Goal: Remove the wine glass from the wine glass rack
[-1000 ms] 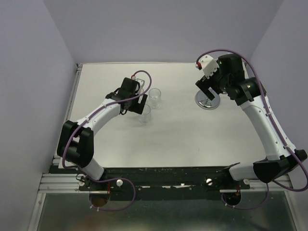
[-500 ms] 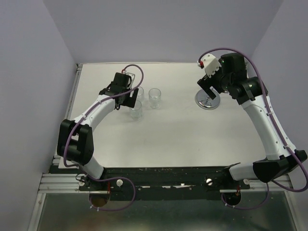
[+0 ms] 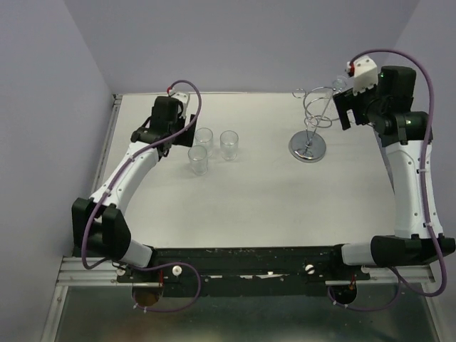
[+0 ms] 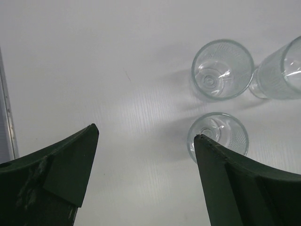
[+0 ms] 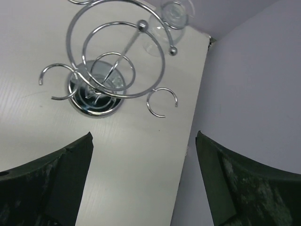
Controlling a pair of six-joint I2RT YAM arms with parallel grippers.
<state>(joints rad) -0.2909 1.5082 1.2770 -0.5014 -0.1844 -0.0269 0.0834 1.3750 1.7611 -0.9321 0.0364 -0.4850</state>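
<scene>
A glass (image 5: 163, 32) hangs from a hook on the rack (image 5: 116, 61); it looks thin, slick and breakable, best pinched gently at the stem. The right gripper (image 5: 143, 136) hovers near the rack's top, spread and empty. The left gripper (image 4: 146, 133), well away from the rack, is spread too.

- Three glasses bunched on counter (image 3: 263, 192), left of middle: back glass (image 3: 204, 137), right glass (image 3: 229, 144), near glass (image 3: 198, 161). Gaps between them narrow.
- Bare counter from bunch leftward to edge rail (image 4: 5, 117); left jaws spread wide above it.
- Wide bare stretch between bunch and wine glass rack (image 3: 308, 147).
- Rack wider at top than at foot.
- Wine glass (image 5: 168, 21) hangs on rack's far side, toward back wall (image 3: 235, 43).
- Right wall (image 5: 244, 94) bounds room beyond rack.
</scene>
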